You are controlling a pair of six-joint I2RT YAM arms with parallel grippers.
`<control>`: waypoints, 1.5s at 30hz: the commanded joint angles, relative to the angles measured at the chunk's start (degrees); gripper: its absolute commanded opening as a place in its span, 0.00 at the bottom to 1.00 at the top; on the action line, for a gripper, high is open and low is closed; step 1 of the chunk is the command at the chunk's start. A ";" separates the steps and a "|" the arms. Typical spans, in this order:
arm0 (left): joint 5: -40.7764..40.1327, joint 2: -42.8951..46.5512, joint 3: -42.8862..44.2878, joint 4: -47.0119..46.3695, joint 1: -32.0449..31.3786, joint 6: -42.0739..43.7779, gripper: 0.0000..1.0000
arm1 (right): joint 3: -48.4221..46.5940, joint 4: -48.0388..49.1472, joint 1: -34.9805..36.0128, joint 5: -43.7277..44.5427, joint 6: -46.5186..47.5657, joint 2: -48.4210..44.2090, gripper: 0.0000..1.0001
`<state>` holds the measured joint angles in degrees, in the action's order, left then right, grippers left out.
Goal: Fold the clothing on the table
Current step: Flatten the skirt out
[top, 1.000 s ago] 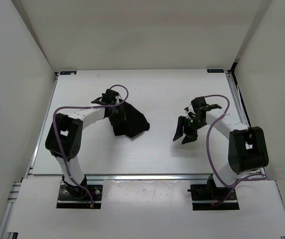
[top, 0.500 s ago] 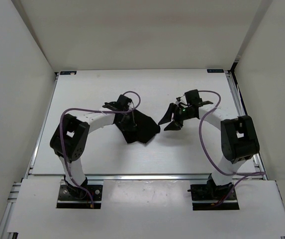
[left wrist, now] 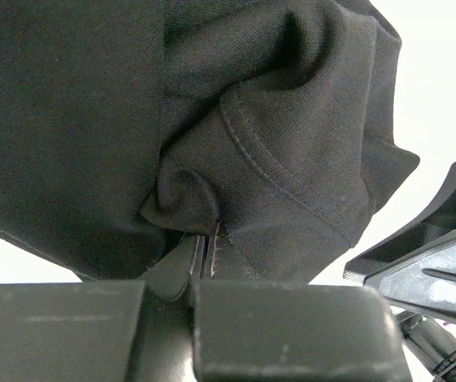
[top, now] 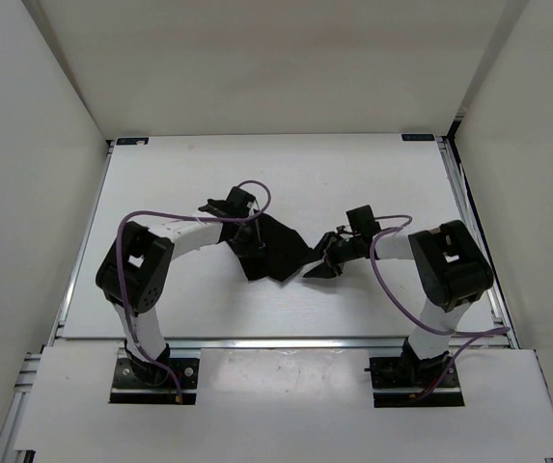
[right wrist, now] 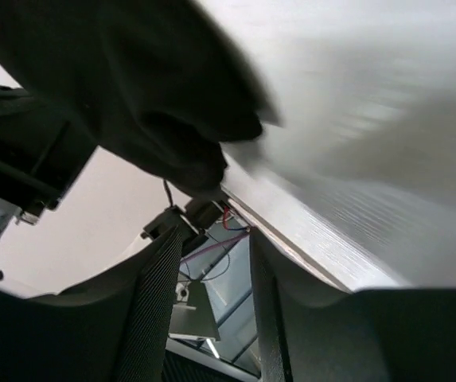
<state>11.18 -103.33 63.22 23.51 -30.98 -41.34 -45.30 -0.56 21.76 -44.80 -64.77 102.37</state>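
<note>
The black clothing lies bunched in the middle of the white table. My left gripper is at its left part, shut on a pinched fold of the clothing; in the left wrist view the left gripper has its jaws pressed together on the fabric. My right gripper sits at the clothing's right corner, tilted low over the table. In the right wrist view the right gripper is open with nothing between its fingers, and the clothing hangs just beyond the tips.
Metal rails run along the table's edges, and white walls enclose it on three sides. The right gripper's fingers show close by at the right of the left wrist view. Purple cables loop off both arms.
The left gripper shut on the clothing and dragged it a little to the right. The right arm swung left and down to the clothing's right corner, its jaws narrowing.
</note>
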 commanded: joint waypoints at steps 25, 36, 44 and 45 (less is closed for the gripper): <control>0.86 4.19 0.85 2.33 1.89 2.23 0.00 | -2.33 -3.05 7.77 9.47 -8.44 1.96 0.42; 1.47 5.24 -0.47 1.55 2.50 1.97 0.00 | -11.20 -10.16 9.27 18.94 0.33 2.33 0.00; 11.59 10.86 4.09 0.83 2.69 5.20 0.64 | -12.89 -19.20 3.12 20.98 9.22 -9.98 0.00; 11.32 12.09 5.23 1.80 2.68 6.44 0.75 | -12.36 -21.39 2.07 22.11 10.62 -11.56 0.00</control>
<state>18.96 -98.52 64.05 25.34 -27.88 -37.80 -56.90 -14.92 26.22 -25.36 -59.31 95.20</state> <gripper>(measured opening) 0.699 0.035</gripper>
